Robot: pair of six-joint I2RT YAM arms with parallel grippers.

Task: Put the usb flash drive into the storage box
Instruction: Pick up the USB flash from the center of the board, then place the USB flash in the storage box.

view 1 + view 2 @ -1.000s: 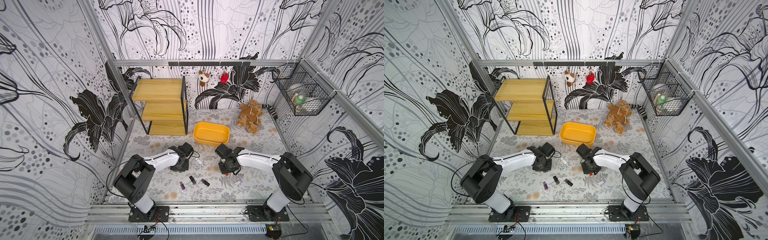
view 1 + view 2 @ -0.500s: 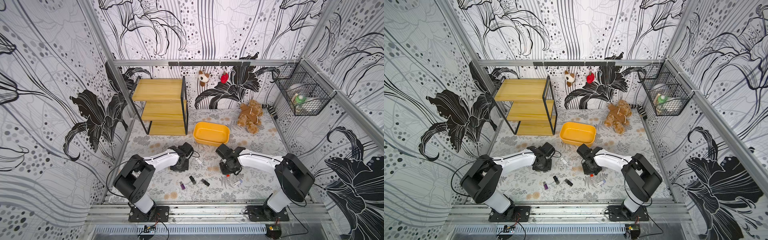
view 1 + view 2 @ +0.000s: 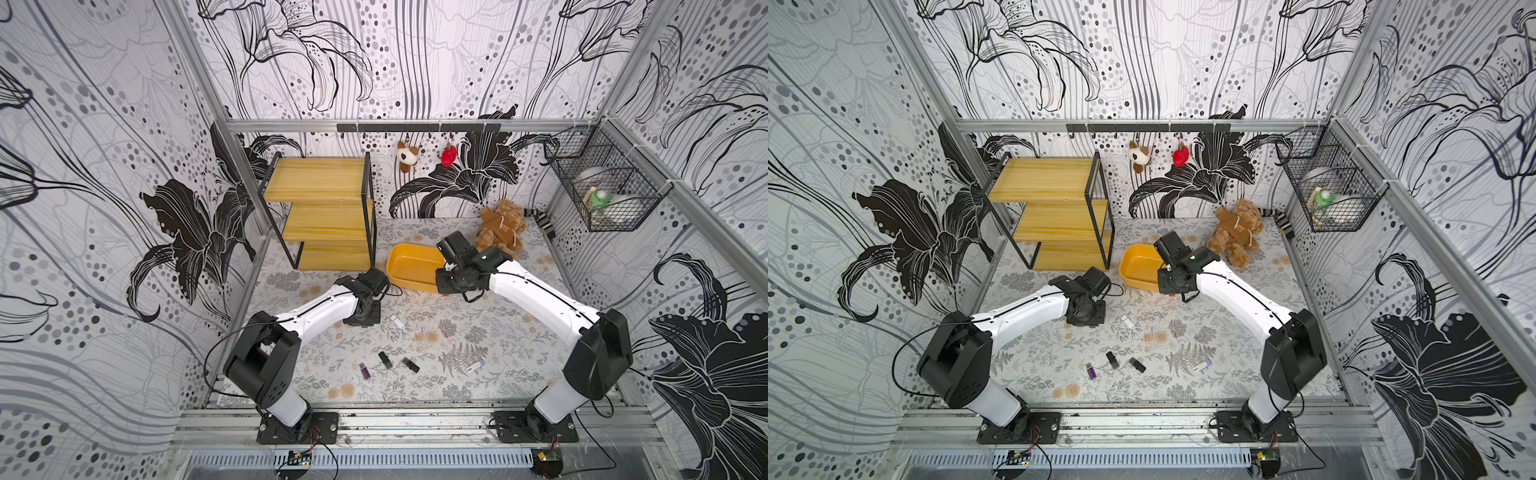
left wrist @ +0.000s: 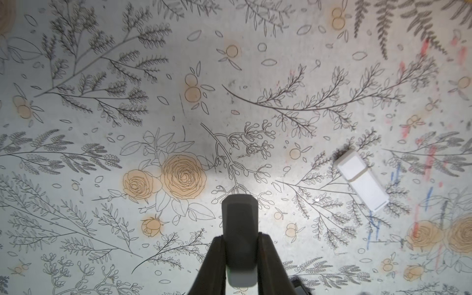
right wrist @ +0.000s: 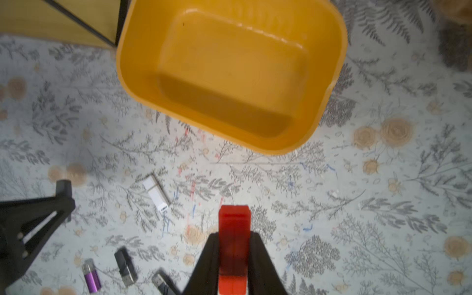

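Right gripper (image 5: 234, 236): jaws closed down to the width of a red flash drive (image 5: 233, 224), which is clamped lengthwise between the fingers with its tip sticking out past them. Left gripper (image 4: 239, 237): jaws likewise nearly closed on a grey flash drive (image 4: 238, 217), held the same way, tip just above the table (image 4: 76, 63). A white flash drive (image 4: 362, 184) lies flat near it, not touched. Storage box (image 5: 229, 76) sits on the table to the right of the wooden shelf (image 3: 328, 220), and nothing shows on the part of its floor that is in view. In the right wrist view the red drive's tip is over the table, just short of the box's near rim. Versus one second ago: the right arm has moved forward from mid-table to the box's near right corner, where the right gripper (image 3: 451, 286) now overlaps the rim in both top views. The left arm has risen a little, and the loose drives have not moved. Pose: right arm stretched forward and inward, wrist bent, fingers pointing down. Left arm lies low across the table, left gripper (image 3: 363, 316) pointing down, well short of the box. Near the front edge lie a purple drive (image 3: 365, 371), two black drives (image 3: 385, 360) (image 3: 410, 365) and a white-and-blue drive (image 3: 476, 366).
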